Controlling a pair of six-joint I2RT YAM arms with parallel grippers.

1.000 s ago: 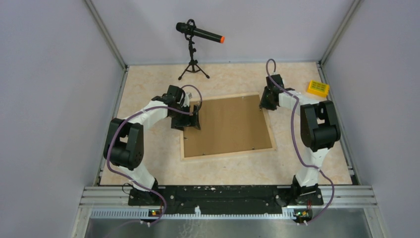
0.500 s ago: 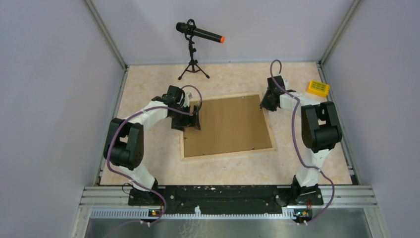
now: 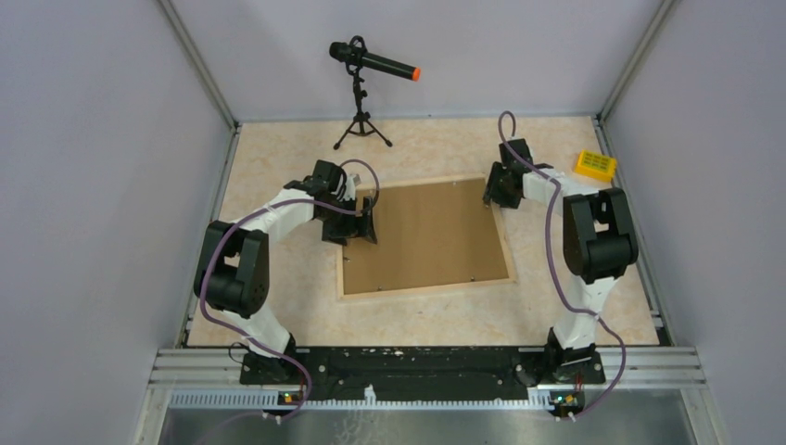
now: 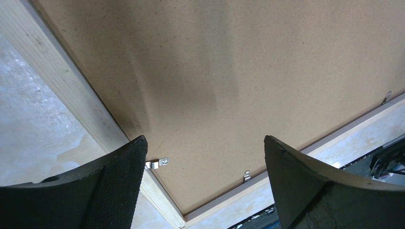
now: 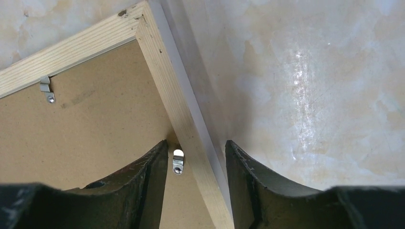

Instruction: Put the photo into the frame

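Two claws are at work here. My left claw (image 3: 364,221) hangs with its fingers wide apart over the left rail of the pale light-wood rectangular picture frame (image 3: 426,286). The frame lies back-up in the middle of the marbled tabletop (image 3: 417,315). A plain brown backing board (image 3: 426,232) fills it, with small metal clips (image 4: 164,162) along the rails. The glossy photo is not visible; I judge it may already lie under the board. At the frame's upper right corner, my right claw (image 3: 491,190) straddles the rail, fingers apart and not clamped. Securing the clips probably remains.

frame (image 5: 165,81) pale grainy wood; backing board (image 4: 239,71) matt brown fibreboard; clips (image 5: 177,162) shiny metal; table (image 5: 310,95) glossy marbled.
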